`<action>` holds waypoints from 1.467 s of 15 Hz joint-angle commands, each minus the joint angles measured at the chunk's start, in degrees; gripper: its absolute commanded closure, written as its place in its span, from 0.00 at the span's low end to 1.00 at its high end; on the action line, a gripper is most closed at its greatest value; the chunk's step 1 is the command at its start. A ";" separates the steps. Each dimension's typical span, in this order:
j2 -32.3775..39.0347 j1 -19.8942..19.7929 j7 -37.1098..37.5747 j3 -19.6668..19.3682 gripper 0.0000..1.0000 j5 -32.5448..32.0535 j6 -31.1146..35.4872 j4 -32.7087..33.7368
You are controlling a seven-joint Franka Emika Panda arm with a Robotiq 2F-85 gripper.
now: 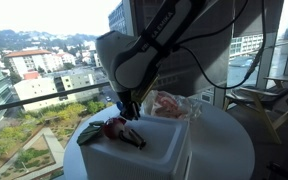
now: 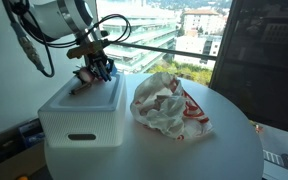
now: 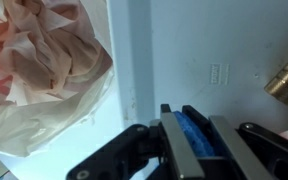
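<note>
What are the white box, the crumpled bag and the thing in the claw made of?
Box: likely rigid matte white plastic, finely ribbed walls with a moulded handle slot. Bag: thin, slightly glossy plastic film, sharply crinkled, red print. Thing in the gripper: blue, perhaps soft fabric; too blurred to tell.

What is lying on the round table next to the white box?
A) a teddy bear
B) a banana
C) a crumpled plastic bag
C: a crumpled plastic bag with red print lies on the table beside the white box, where the gripper pinches something blue.
</note>
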 commanded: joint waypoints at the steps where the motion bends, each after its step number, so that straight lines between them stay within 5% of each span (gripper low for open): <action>1: -5.30 1.03 7.13 -1.91 0.82 -3.74 -1.01 -3.80; 6: -9.76 -2.23 13.31 -3.00 0.81 -1.22 -1.85 -5.54; 11: -11.31 -8.71 7.90 -2.53 0.82 13.64 -8.05 -3.53; 22: -1.31 -17.90 2.73 -4.03 0.83 36.66 -26.04 11.87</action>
